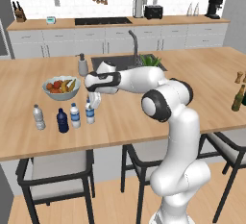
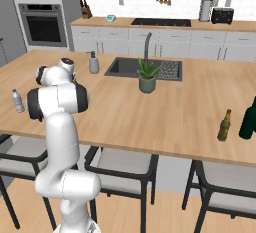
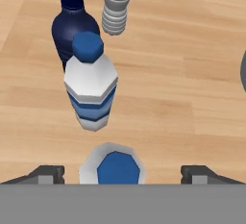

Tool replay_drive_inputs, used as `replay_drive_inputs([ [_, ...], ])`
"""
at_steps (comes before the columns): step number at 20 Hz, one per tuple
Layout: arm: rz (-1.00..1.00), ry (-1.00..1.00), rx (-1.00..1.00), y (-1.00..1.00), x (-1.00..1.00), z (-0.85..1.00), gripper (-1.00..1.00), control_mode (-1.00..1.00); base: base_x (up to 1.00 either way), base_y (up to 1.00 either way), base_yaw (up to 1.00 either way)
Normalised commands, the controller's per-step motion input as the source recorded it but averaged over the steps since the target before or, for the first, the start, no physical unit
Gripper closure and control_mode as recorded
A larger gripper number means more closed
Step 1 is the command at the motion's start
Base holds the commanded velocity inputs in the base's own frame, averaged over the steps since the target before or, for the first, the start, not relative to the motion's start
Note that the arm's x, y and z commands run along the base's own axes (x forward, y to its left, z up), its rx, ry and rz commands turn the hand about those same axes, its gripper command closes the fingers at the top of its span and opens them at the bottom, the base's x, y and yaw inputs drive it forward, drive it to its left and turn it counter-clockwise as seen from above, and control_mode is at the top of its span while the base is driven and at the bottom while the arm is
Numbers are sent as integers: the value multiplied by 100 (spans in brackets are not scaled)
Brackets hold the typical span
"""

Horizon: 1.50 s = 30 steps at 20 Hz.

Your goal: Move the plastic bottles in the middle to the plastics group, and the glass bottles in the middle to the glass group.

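My gripper hangs open over a clear, blue-labelled plastic bottle standing on the wooden island. In the hand view this bottle sits between the spread fingertips, with gaps on both sides. A second blue-labelled plastic bottle stands just beyond it, beside the plastics group: a navy-blue bottle and a grey-labelled clear bottle. In the left base view, all of these bottles form one row, with the grey-labelled bottle at its left end. The olive-brown glass bottle stands far right, next to the dark green bottle of the glass group.
A fruit bowl sits just behind the bottle row. A soap dispenser, the sink and a potted plant lie further back. Two wooden shakers stand at the far right. Stools line the island's near edge.
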Motion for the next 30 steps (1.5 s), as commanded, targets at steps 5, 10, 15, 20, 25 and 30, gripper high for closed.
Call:
replay_drive_inputs([
  [5,0,0,0,0,-2,24,-100,-100,0,0,0],
  [10,0,3,0,0,-1,66,-100,-100,0,0,0],
  [15,-1,3,0,-3,0,61,-100,-100,0,0,0],
  [20,-11,5,0,-28,-14,28,-100,-100,0,0,0],
  [25,-23,8,0,-55,-55,2,-100,-100,0,0,0],
  [30,-37,0,7,-81,-77,0,-100,-100,0,0,0],
])
